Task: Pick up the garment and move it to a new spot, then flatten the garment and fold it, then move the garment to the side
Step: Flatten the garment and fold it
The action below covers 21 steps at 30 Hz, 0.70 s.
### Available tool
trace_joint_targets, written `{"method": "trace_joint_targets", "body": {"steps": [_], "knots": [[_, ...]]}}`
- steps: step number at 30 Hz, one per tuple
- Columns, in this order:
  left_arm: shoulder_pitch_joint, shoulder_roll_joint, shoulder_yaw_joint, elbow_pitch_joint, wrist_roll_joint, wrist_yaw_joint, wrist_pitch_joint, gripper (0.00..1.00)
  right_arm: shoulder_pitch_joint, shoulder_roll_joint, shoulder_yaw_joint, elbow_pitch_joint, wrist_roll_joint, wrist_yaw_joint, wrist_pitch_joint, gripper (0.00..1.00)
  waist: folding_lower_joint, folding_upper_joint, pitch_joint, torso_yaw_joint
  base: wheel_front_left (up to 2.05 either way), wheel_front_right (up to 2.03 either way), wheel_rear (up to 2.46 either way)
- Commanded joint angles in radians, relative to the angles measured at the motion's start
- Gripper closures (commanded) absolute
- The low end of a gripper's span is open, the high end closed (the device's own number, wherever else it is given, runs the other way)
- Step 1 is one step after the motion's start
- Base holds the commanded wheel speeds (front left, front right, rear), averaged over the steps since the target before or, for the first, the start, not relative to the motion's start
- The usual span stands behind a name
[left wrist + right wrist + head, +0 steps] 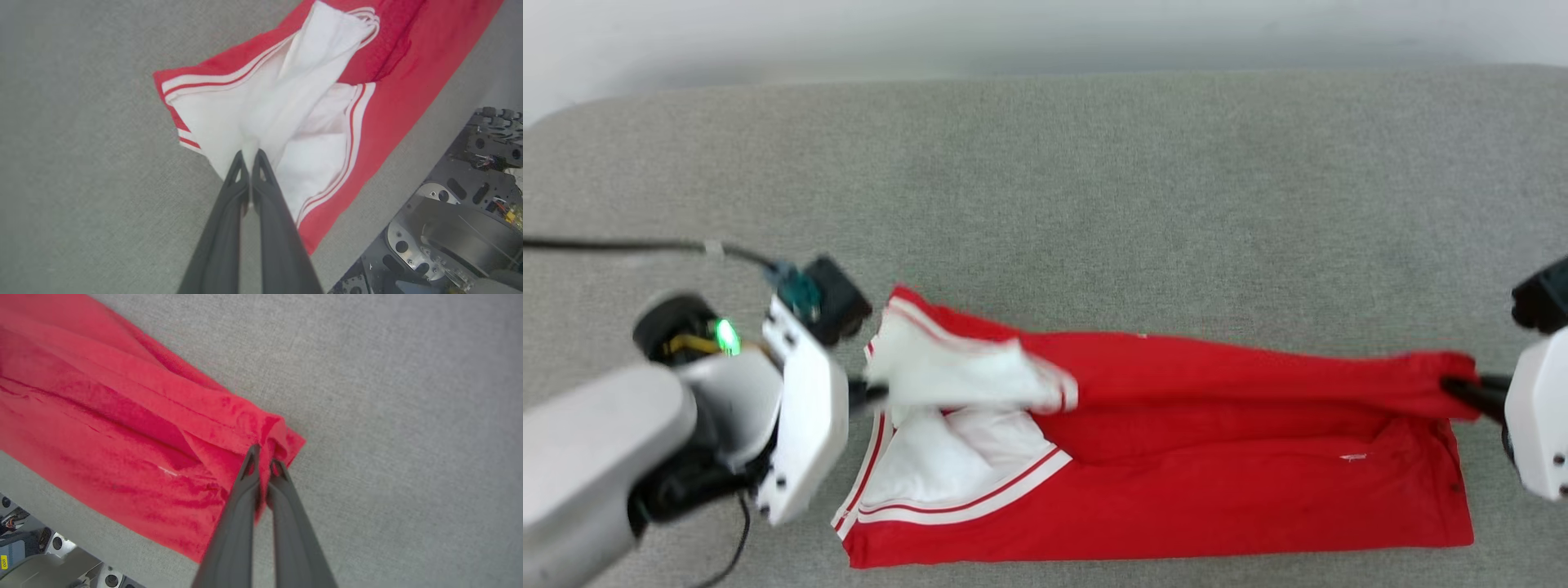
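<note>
Red shirt: the garment [1176, 457] lay long and low on the grey cloth surface [1094, 163]. It was close to the bottom of the head view and was stretched from side to side between the two grippers.
Shape of the shirt: it was folded along its length. One long red fold was pulled up along the far side, and the flat part lay nearer the robot.
White end: the white sleeve [956, 371] with red-and-white striped trim was at the robot's left end of the shirt. Part of it was lifted and bunched.
Left gripper [870, 394]: it was just beside the left end of the shirt and pointed toward it. Its two dark fingers [229, 212] were squeezed together on a pinch of the white sleeve cloth. In the left wrist view the rest of the shirt spread out past the tips.
Right gripper [1462, 388]: it was at the far right end of the shirt. Its fingers [241, 514] were squeezed together on a bunched red corner, which was held up off the grey surface. The red cloth ran away from the tips toward the upper left of the right wrist view.
Other things: a black cable [621, 244] ran over the grey surface on the left. The robot's metal base [449, 228] was beside the surface's edge, at the lower right of the left wrist view.
</note>
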Motion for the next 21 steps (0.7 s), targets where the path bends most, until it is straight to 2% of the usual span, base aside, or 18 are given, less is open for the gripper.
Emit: {"method": "trace_joint_targets", "body": {"steps": [1, 7, 13, 18, 19, 20, 21], "knots": [[0.047, 0.01, -0.001, -0.009, 0.009, 0.01, 0.003, 1.0, 0.037, -0.007, 0.001, -0.006, 0.007, 0.0, -0.014, 1.0, 0.0001, 0.0, -0.016, 0.004, 0.0, 0.0, 0.0], [0.23, 0.022, -0.001, -0.036, -0.002, 0.047, -0.019, 1.0, 0.157, -0.007, -0.007, 0.0, 0.01, 0.0, -0.047, 1.0, 0.0001, 0.0, -0.037, 0.0, 0.0, 0.0, 0.0], [0.352, -0.047, -0.001, 0.052, -0.026, 0.054, -0.067, 1.0, 0.214, 0.05, 0.001, 0.053, -0.019, 0.0, -0.062, 1.0, 0.0001, 0.0, -0.028, -0.008, 0.0, 0.0, 0.0], [0.385, -0.104, 0.003, 0.134, -0.03, 0.047, -0.115, 1.0, 0.221, 0.107, 0.013, 0.126, -0.068, -0.001, -0.097, 1.0, 0.0001, 0.0, -0.023, -0.012, 0.0, 0.0, 0.0], [0.388, -0.109, 0.004, 0.143, -0.032, 0.046, -0.121, 0.87, 0.224, 0.117, 0.009, 0.139, -0.063, -0.001, -0.102, 0.88, 0.0001, 0.0, -0.024, -0.012, 0.0, 0.0, 0.0], [0.39, -0.11, 0.005, 0.147, -0.031, 0.044, -0.125, 0.58, 0.225, 0.122, 0.008, 0.139, -0.061, -0.001, -0.109, 0.56, 0.0001, 0.0, -0.027, -0.013, 0.0, 0.0, 0.0], [0.386, -0.105, 0.01, 0.147, -0.017, 0.052, -0.14, 0.0, 0.217, 0.124, -0.001, 0.136, -0.072, -0.001, -0.128, 0.0, 0.0001, 0.0, -0.031, -0.015, 0.0, 0.0, 0.0]]}}
